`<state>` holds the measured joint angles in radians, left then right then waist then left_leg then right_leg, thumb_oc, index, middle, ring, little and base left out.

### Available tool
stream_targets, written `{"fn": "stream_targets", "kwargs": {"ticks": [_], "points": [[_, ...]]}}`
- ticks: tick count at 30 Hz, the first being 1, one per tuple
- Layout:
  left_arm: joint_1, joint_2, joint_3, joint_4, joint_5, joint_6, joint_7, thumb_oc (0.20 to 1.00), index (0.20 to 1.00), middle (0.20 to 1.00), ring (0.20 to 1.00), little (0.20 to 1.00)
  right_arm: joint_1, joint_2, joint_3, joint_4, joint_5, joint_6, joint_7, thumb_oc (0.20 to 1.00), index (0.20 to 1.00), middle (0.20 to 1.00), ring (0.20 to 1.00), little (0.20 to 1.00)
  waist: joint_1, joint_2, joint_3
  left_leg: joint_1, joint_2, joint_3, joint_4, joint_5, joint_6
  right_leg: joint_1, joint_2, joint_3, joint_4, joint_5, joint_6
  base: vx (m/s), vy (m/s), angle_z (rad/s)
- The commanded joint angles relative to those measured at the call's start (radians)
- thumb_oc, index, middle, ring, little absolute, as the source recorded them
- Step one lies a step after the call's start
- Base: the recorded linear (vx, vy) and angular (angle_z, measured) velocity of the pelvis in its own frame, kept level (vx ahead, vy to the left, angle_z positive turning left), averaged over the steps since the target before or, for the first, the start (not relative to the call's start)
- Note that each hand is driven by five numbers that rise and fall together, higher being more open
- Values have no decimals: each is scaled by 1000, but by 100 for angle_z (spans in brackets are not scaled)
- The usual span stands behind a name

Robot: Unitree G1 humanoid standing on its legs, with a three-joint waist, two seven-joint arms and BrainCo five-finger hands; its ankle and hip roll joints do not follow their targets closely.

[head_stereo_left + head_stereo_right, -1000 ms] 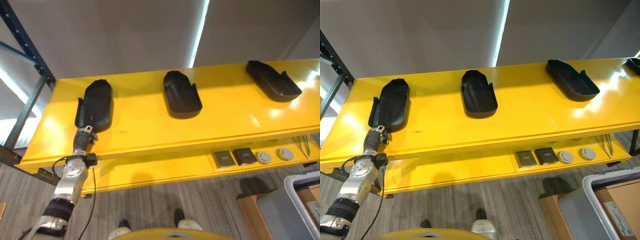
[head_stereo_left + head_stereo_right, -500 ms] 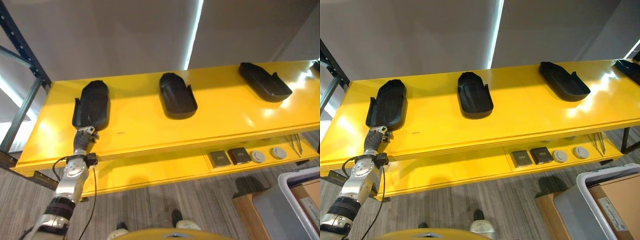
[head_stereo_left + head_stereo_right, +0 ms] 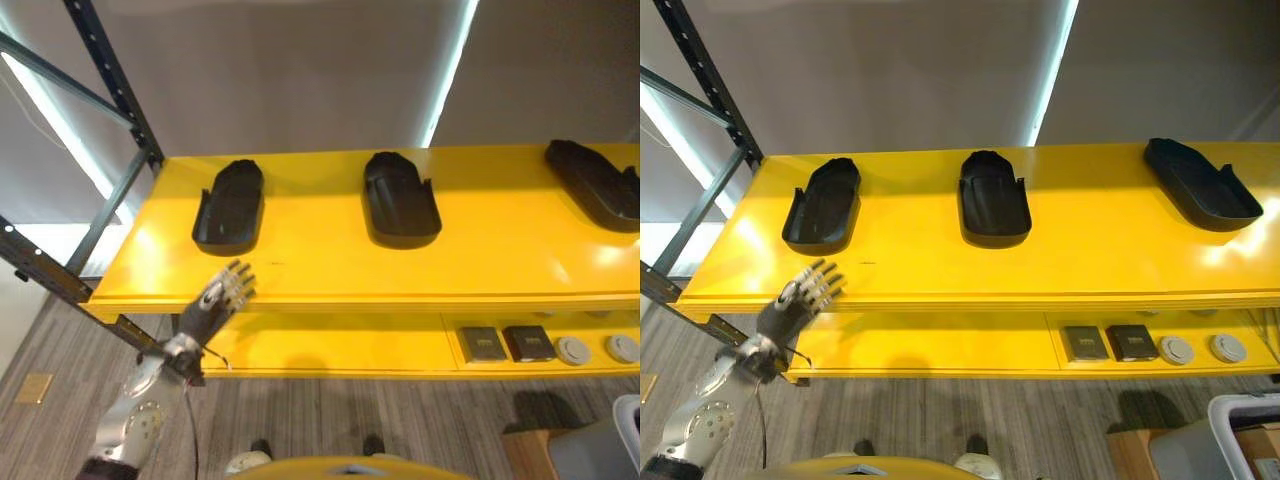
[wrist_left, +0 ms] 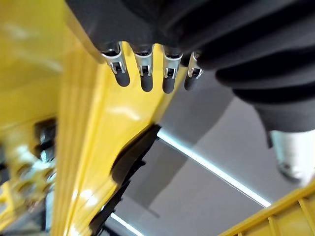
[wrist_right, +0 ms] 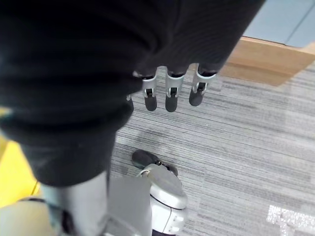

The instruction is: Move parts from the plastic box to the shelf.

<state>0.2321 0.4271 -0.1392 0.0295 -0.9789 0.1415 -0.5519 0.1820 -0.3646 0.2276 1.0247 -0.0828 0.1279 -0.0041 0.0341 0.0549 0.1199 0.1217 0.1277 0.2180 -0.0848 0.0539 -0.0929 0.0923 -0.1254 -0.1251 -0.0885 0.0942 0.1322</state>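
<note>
Left hand (image 3: pixel 222 297), fingers straight and empty, hovers at the shelf (image 3: pixel 330 275) front edge, at 6 o'clock from the leftmost part (image 3: pixel 230 205). Right hand (image 5: pixel 170 93) hangs over the floor (image 5: pixel 246 137), fingers relaxed, empty.

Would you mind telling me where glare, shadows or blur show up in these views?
Right eye view: glare on the yellow shelf beside the right black part, and a bright light strip on the wall behind. Left eye view: the middle black part casts a soft shadow on the shelf. Left wrist view: the left hand is fairly sharp, while the shelf edge looks smeared.
</note>
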Motion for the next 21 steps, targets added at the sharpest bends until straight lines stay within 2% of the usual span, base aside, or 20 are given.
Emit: {"fn": "stream_targets", "kwargs": {"ticks": [1, 4, 7, 8, 9, 10, 11, 12, 13, 14, 17, 19, 21], "points": [[-39, 28, -14, 68, -63, 105, -291, 1000, 1000, 1000, 1000, 1000, -65, -19, 34, 29, -22, 18, 24, 1000, 1000, 1000, 1000, 1000, 7, -31, 26, -33, 23, -13, 72, -30, 16, 1, -51, -42, 21, -4, 34, -52, 20, 3], [-5, 33, -16, 132, -54, 125, -326, 1000, 1000, 1000, 1000, 1000, -71, -31, 41, 22, -16, 27, 35, 1000, 1000, 1000, 1000, 1000, 13, -30, 25, -35, 21, -17, 71, -28, 17, 0, -52, -42, 21, -4, 34, -28, 13, 2], [71, -2, 10, 393, -15, 100, -407, 1000, 1000, 1000, 1000, 1000, -87, -51, 45, 20, -11, 37, 58, 1000, 1000, 1000, 1000, 1000, 31, -33, 22, -38, 15, -29, 67, -26, 23, -3, -55, -48, 25, -4, 32, -43, 12, 11], [80, -16, 22, 443, -18, 111, -370, 1000, 1000, 1000, 1000, 1000, -91, -52, 43, 24, -11, 39, 63, 1000, 1000, 1000, 1000, 1000, 36, -34, 21, -39, 14, -32, 66, -25, 24, -4, -56, -50, 27, -4, 32, -40, -3, 12], [88, -36, 41, 552, 33, 80, -329, 1000, 1000, 1000, 1000, 1000, -96, -50, 39, 28, -13, 39, 67, 1000, 1000, 1000, 1000, 1000, 42, -38, 21, -40, 12, -37, 65, -25, 26, -6, -58, -54, 29, -3, 32, -25, -5, 11], [87, -37, 42, 563, 39, 73, -326, 1000, 1000, 1000, 1000, 1000, -97, -51, 39, 28, -13, 39, 67, 1000, 1000, 1000, 1000, 1000, 42, -38, 21, -40, 12, -38, 65, -25, 26, -6, -59, -55, 29, -3, 32, -20, -9, 12], [86, -44, 52, 624, 77, 26, -256, 1000, 1000, 1000, 1000, 1000, -103, -48, 38, 35, -14, 38, 67, 1000, 1000, 1000, 1000, 1000, 46, -41, 21, -41, 11, -41, 66, -25, 27, -7, -60, -57, 31, -3, 32, -10, -5, 15], [77, -59, 64, 696, 118, -13, -142, 1000, 1000, 1000, 1000, 1000, -113, -39, 39, 47, -14, 40, 65, 1000, 1000, 1000, 1000, 1000, 51, -44, 19, -43, 11, -44, 64, -24, 28, -8, -61, -61, 33, -3, 32, 2, -6, 14], [43, -88, 95, 838, 161, -75, -52, 1000, 1000, 1000, 1000, 1000, -127, -18, 40, 83, -14, 36, 55, 1000, 1000, 1000, 1000, 1000, 53, -49, 11, -44, 9, -48, 61, -24, 29, -8, -62, -64, 32, -6, 32, 11, -3, 7], [36, -94, 102, 861, 168, -85, -24, 1000, 1000, 1000, 1000, 1000, -129, -14, 40, 91, -15, 34, 52, 1000, 1000, 1000, 1000, 1000, 54, -49, 9, -44, 9, -49, 61, -24, 29, -7, -62, -65, 32, -6, 32, 20, -3, 7], [-9, -127, 144, 1000, 223, -169, 84, 1000, 1000, 1000, 1000, 1000, -139, 10, 39, 132, -12, 21, 31, 1000, 1000, 1000, 1000, 1000, 57, -57, 2, -44, 6, -55, 60, -24, 31, -4, -62, -65, 29, -5, 30, 20, -3, 8], [-22, -134, 147, 1032, 226, -187, 99, 1000, 1000, 1000, 1000, 1000, -143, 16, 40, 143, -8, 20, 27, 1000, 1000, 1000, 1000, 1000, 57, -60, -1, -44, 6, -57, 60, -24, 30, -2, -62, -66, 27, -5, 30, 30, -9, 3], [-45, -154, 140, 1068, 274, -241, 143, 1000, 1000, 1000, 1000, 1000, -144, 32, 45, 159, 8, 20, 16, 1000, 1000, 1000, 1000, 1000, 53, -66, -6, -42, 7, -54, 62, -25, 31, -3, -60, -64, 27, -5, 27, 44, -9, 1]]}}
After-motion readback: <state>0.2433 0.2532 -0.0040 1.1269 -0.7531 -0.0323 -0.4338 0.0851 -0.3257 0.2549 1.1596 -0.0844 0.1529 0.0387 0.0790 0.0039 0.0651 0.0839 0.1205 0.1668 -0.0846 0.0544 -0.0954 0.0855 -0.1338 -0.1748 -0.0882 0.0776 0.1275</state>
